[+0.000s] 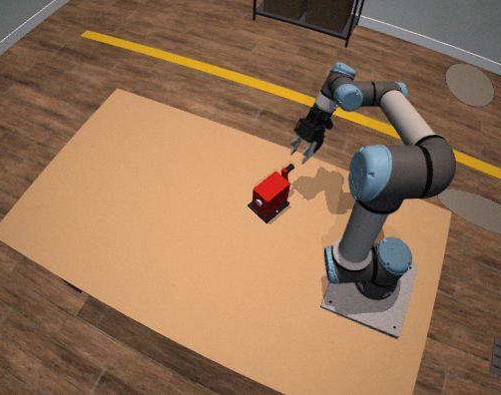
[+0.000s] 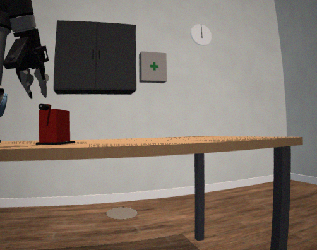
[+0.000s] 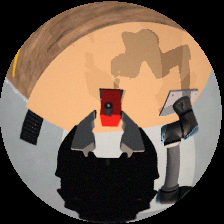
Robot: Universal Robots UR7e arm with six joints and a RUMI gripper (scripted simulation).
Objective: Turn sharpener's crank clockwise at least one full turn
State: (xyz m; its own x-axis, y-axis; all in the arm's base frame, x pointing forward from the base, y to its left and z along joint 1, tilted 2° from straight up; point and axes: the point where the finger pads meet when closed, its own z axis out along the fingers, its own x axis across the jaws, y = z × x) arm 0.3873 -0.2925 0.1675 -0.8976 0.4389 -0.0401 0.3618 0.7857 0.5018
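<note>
The red sharpener point(image 1: 271, 192) point(image 2: 56, 126) point(image 3: 110, 114) stands on a black base plate on the tan table point(image 1: 137, 209) point(image 2: 181, 143). Its crank arm points up on the side facing the robot, with the black crank knob point(image 1: 288, 168) point(image 2: 44, 107) point(image 3: 108, 106) at the top. My gripper point(image 1: 298, 156) point(image 2: 37, 94) point(image 3: 108, 110) hangs above and a little behind the knob, clear of it. Its fingers are apart and nothing is between them. In the wrist view the sharpener shows between the two fingertips, farther off.
The robot's base point(image 1: 371, 299) is bolted on the table's right side, close to the sharpener. A yellow line point(image 1: 187, 60) runs across the wooden floor behind the table. A dark rack point(image 1: 306, 15) stands at the back.
</note>
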